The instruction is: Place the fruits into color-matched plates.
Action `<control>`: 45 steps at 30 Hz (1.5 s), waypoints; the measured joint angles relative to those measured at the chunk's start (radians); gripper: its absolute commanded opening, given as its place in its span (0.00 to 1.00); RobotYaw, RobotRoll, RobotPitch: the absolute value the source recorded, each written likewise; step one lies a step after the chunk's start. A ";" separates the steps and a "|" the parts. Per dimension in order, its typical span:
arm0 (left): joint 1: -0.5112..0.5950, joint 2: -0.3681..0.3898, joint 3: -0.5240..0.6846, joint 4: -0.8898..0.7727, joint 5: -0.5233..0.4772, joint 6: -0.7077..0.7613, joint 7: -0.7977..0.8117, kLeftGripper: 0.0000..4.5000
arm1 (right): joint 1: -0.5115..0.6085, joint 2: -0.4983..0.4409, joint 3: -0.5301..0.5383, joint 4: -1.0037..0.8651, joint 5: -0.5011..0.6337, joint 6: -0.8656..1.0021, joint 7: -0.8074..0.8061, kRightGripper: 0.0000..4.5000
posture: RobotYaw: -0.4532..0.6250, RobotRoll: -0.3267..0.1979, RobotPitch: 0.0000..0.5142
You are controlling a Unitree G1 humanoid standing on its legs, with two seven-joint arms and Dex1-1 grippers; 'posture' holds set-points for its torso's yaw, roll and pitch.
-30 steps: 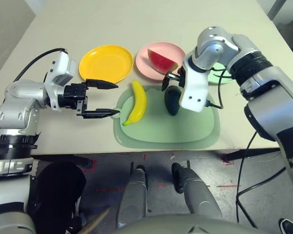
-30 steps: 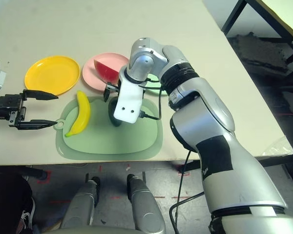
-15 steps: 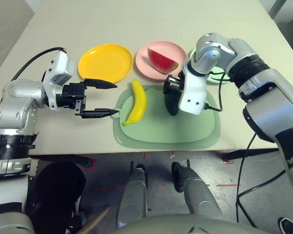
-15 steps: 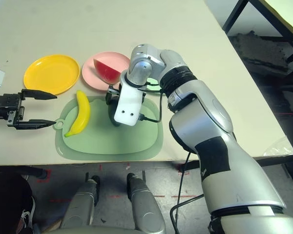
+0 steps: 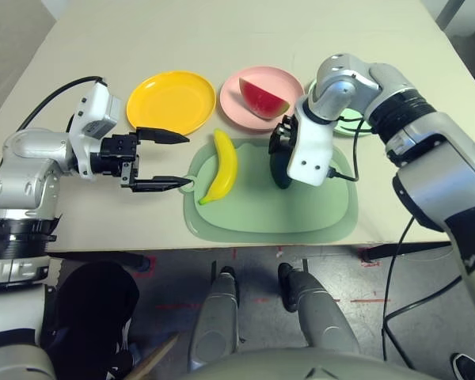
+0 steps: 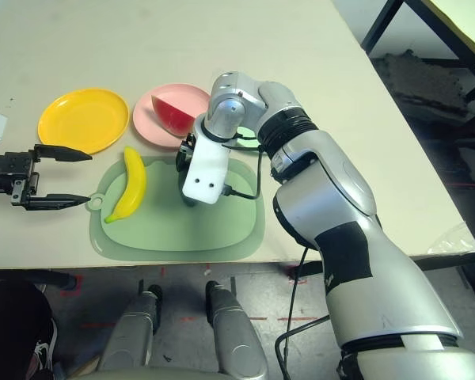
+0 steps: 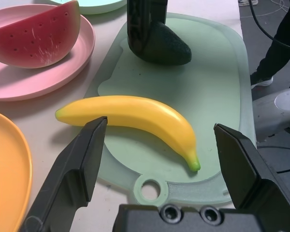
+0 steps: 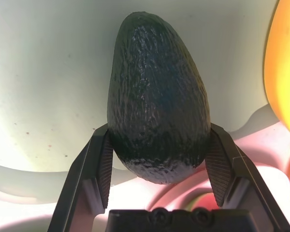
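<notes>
Banana (image 5: 221,165): yellow, curved, flat on pale green mat. Avocado (image 8: 157,95): dark green, pebbled, on mat right of banana. Watermelon wedge (image 5: 262,97): red, in pink plate (image 5: 236,89). Yellow plate (image 5: 172,102) bare; mint plate (image 5: 356,128) mostly hidden.

left arm: bent in from the left, forearm level, pointing right
left gripper (image 5: 168,160): fingers spread wide, nothing between
right arm: reaches in from the right, wrist angled steeply down
right gripper (image 8: 157,162): pads pressed on both flanks of avocado (image 8: 157,121)

Banana (image 5: 220,165) left of avocado (image 7: 164,46) on mat (image 5: 317,210); watermelon (image 5: 262,98) in plate (image 5: 236,101) behind.
</notes>
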State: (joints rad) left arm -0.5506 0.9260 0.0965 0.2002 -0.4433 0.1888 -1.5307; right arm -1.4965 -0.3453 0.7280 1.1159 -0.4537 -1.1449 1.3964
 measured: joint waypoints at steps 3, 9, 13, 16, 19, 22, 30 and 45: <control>0.000 0.000 0.000 0.001 0.000 -0.001 0.000 1.00 | 0.000 -0.012 -0.005 -0.003 0.046 0.013 0.058 0.65 | 0.40 0.62 0.57; -0.013 -0.006 0.000 0.007 0.000 -0.001 0.001 1.00 | -0.042 -0.068 -0.031 0.013 0.071 0.065 0.126 0.65 | 0.38 0.62 0.57; -0.016 -0.023 -0.002 0.018 0.001 -0.002 0.003 1.00 | -0.106 -0.113 -0.046 0.053 0.052 0.108 0.120 0.65 | 0.37 0.62 0.57; -0.018 -0.030 -0.005 0.030 0.003 -0.005 0.004 1.00 | -0.148 -0.151 -0.046 0.093 -0.004 0.145 0.064 0.65 | 0.36 0.62 0.57; -0.025 -0.034 -0.005 0.040 0.010 -0.012 0.004 1.00 | -0.181 -0.173 -0.034 0.135 -0.095 0.200 -0.036 0.65 | 0.36 0.62 0.56; -0.038 -0.038 -0.007 0.047 0.018 -0.018 0.004 1.00 | -0.208 -0.179 -0.007 0.166 -0.182 0.262 -0.151 0.65 | 0.37 0.62 0.56; -0.036 -0.040 -0.007 0.048 0.022 -0.022 0.003 1.00 | -0.204 -0.166 0.077 0.232 -0.376 0.437 -0.432 0.65 | 0.38 0.62 0.55; -0.013 -0.004 0.003 0.046 0.021 -0.027 0.018 1.00 | -0.124 -0.148 0.118 0.272 -0.497 0.581 -0.556 0.65 | 0.39 0.62 0.56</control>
State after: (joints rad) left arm -0.5635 0.9220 0.0992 0.2466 -0.4224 0.1620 -1.5130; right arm -1.6210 -0.4930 0.8456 1.3876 -0.9503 -0.5639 0.8399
